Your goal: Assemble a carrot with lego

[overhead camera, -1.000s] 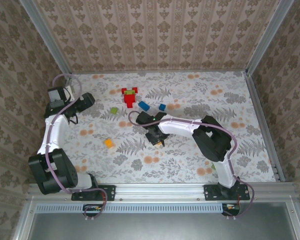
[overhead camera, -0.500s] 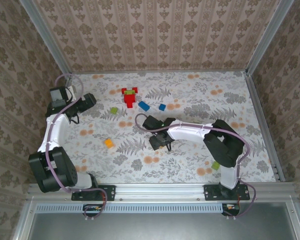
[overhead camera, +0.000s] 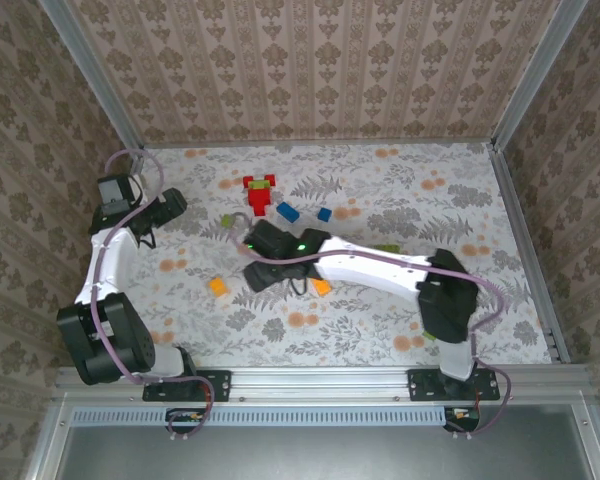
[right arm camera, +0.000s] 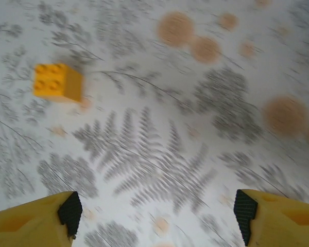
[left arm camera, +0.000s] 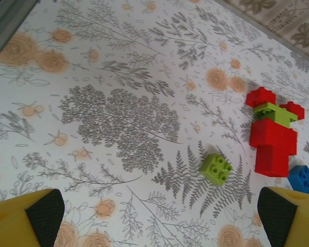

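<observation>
The brick stack [overhead camera: 260, 194] stands at the back of the worktop [overhead camera: 400, 190]. A first brick [overhead camera: 227, 220] lies before it on the left, a second brick [overhead camera: 287, 211] on the right, a third brick [overhead camera: 218, 286] farther to the front.

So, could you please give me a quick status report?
Left gripper open, empty. Right gripper open, empty; orange brick lying loose ahead of it. Red-and-green stack sits apart. Nothing between right gripper and brick.

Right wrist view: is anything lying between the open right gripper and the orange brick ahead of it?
Nothing visible. Between the right gripper and the orange brick lies just bare patterned table. The brick sits ahead, off to the left of the gap between the jaws.
</observation>
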Controlling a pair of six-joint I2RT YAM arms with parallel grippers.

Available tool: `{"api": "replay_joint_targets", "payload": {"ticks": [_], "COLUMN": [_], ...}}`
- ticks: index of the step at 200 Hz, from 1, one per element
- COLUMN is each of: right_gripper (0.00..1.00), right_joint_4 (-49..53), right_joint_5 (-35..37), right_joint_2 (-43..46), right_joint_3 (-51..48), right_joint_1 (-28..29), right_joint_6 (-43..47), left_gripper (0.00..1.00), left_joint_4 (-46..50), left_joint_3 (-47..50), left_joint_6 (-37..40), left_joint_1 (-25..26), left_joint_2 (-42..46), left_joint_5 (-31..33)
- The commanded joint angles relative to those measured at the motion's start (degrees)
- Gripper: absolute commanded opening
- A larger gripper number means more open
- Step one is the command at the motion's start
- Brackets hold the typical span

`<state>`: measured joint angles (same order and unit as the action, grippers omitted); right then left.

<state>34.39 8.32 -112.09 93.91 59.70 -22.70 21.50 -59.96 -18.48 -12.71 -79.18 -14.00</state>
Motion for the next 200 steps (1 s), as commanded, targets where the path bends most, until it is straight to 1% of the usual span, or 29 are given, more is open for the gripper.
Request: {"api": "replay_joint_targets", "payload": {"ticks": [1, 18, 40, 119, 164, 182, 200], "right_gripper": [0.85, 0.86, 0.87, 0.87, 0.83, 0.81, 0.76], "right_joint_4": [0.3, 2.3, 4.5, 7.5, 11.7, 12.6, 12.8], "right_joint_5": [-0.8, -0.3, -0.5, -3.3, -3.4, -3.1, -2.7], "right_joint_2": [-9.9, -16.0, -21.1, -30.8, -36.3, -37.3, -37.6], "right_joint_3": [8.4, 16.3, 23.4, 35.5, 44.2, 45.4, 45.4], "right_joint_1": [2.4, 3.5, 4.2, 4.6, 4.6, 4.6, 4.6], "right_joint_6": [1.3, 2.1, 3.0, 3.9, 4.2, 4.3, 4.3], "left_gripper": [1.00, 1.00, 1.00, 1.00, 1.00, 1.00, 1.00], "left_joint_4": [1.7, 1.7, 1.6, 1.5, 1.4, 1.3, 1.2], "left_joint_3": [-0.2, -0.4, -0.4, -0.7, -0.9, -0.9, -0.9], "left_joint_6": [-1.2, -1.1, -1.1, -0.8, -0.8, -0.8, -0.8], "left_joint_1": [-0.5, -0.5, -0.5, -0.5, -0.5, -0.5, -0.5], "left_joint_2": [0.0, -0.1, -0.2, -0.4, -0.5, -0.5, -0.7], "left_joint_5": [1.3, 1.0, 0.6, -0.4, -0.8, -1.0, -1.0]}}
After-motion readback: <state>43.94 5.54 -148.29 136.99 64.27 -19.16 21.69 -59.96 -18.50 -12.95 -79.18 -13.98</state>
